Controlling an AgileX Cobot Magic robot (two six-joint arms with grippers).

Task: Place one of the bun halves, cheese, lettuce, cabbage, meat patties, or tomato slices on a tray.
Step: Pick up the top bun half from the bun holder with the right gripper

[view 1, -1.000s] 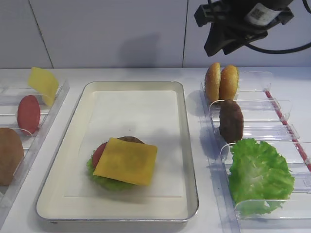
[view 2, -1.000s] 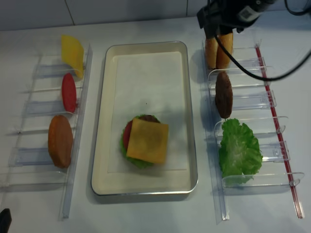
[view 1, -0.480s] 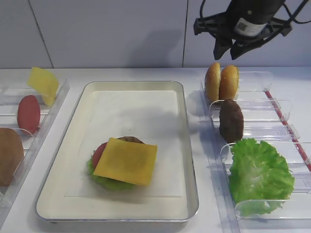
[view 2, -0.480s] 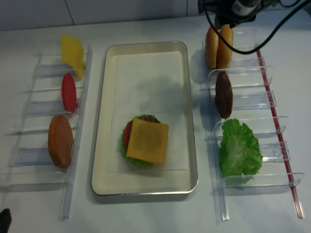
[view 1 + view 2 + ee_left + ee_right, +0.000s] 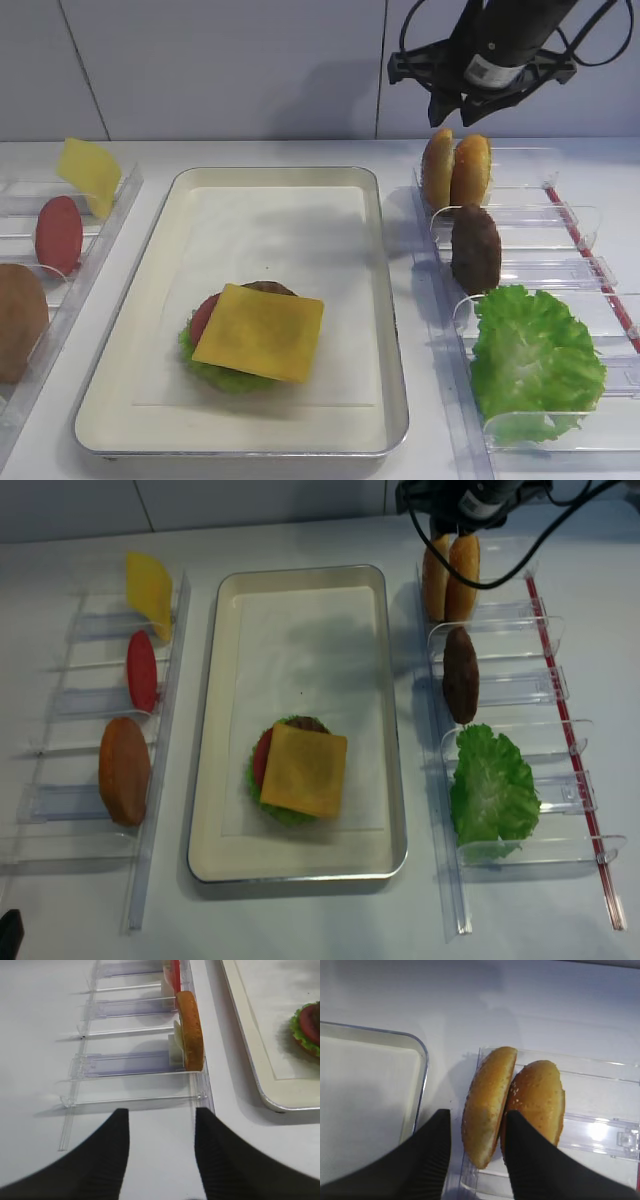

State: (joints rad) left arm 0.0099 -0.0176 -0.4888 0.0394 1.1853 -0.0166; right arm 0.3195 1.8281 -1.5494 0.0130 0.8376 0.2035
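Two golden-brown sesame-seeded bun halves [image 5: 492, 1105] stand on edge, touching, in the far slot of the clear plastic rack [image 5: 560, 215] right of the cream-white metal-rimmed tray [image 5: 395, 330]. Judged light, soft and glossy; best pinched across the flat faces near the upper rim. The right gripper [image 5: 475, 1160] hangs above, jaws partly parted, straddling the left-hand half, holding nothing.

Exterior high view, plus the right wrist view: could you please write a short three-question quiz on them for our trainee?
1. True or false: the cheese slice tops the stack on the tray.
2. What stands between the bun halves and the lettuce? A an egg, B a meat patty, C a pickle.
3. Fill in: over the bun halves, the right claw is ___ (open/shut).
Key: 1 true; 2 B; 3 open.
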